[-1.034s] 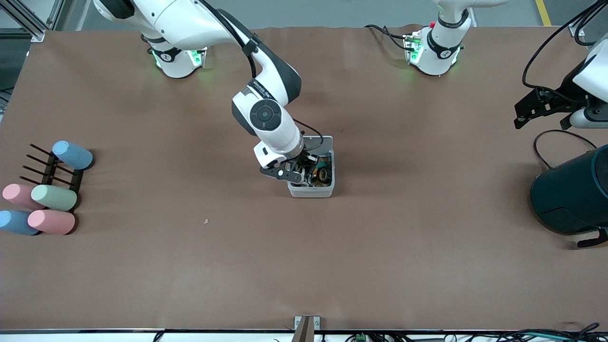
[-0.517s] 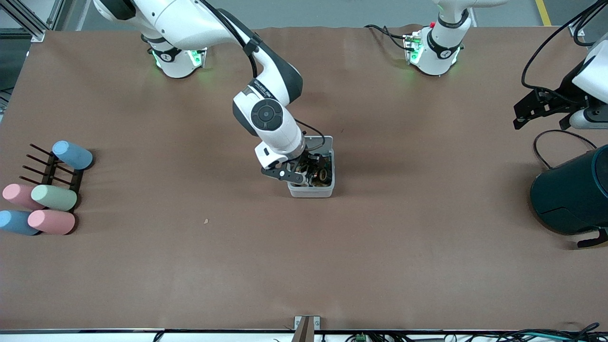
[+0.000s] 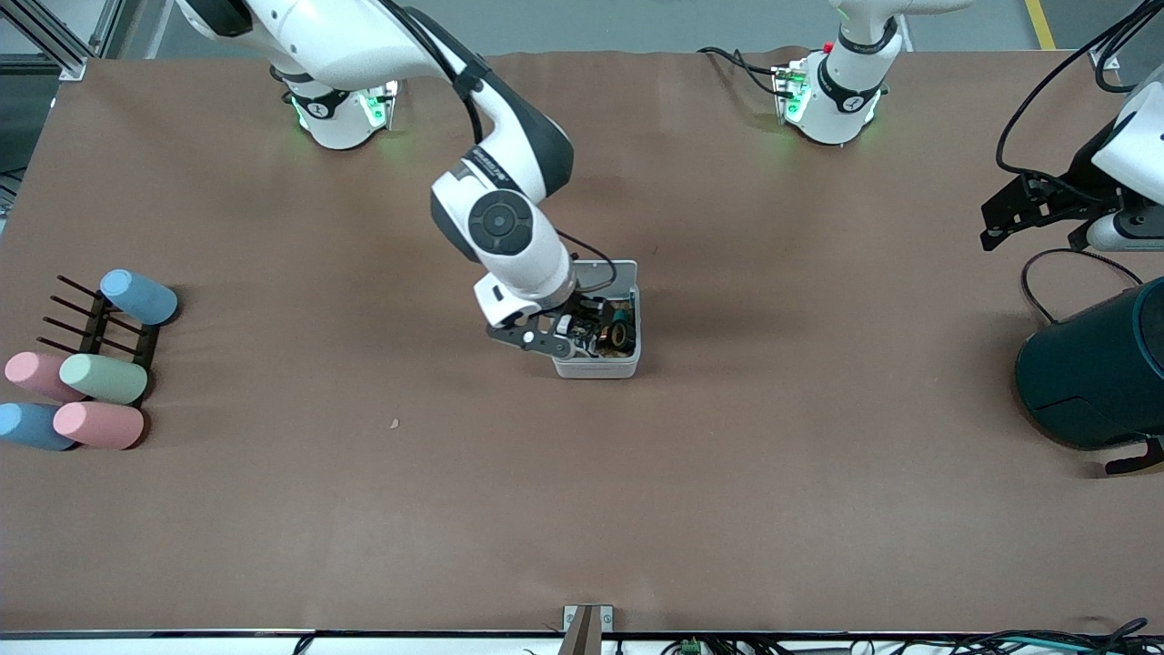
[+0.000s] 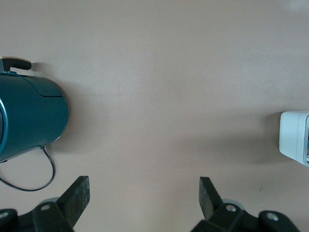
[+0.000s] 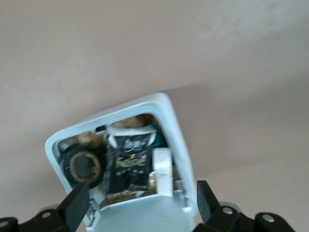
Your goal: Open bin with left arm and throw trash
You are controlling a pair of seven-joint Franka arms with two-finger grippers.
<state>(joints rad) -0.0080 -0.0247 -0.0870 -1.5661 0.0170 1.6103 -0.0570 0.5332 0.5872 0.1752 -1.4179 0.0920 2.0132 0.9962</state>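
The white bin (image 3: pixel 629 359) stands mid-table with its lid (image 3: pixel 607 273) swung up. Inside lie the black tape roll (image 3: pixel 621 335) and the black-and-white wrapper (image 5: pixel 128 164); I cannot make out the rubber-band loop. My right gripper (image 3: pixel 582 332) hangs open and empty just over the bin. In the right wrist view its fingers straddle the lid (image 5: pixel 145 217), with the tape roll (image 5: pixel 82 166) and the bin's rim (image 5: pixel 171 125) past them. My left gripper (image 3: pixel 1034 232) waits open and empty at the left arm's end of the table, over bare cloth (image 4: pixel 144 193).
A big dark teal cylinder (image 3: pixel 1096 373) with a black cable lies at the left arm's end, also in the left wrist view (image 4: pixel 29 116). Several pastel cylinders on a dark rack (image 3: pixel 91 364) lie at the right arm's end. A tan crumb (image 3: pixel 394 423) lies nearer the camera.
My right arm has drawn slightly toward its own end of the table, its open gripper shifting a little over the bin. The left gripper has barely moved.
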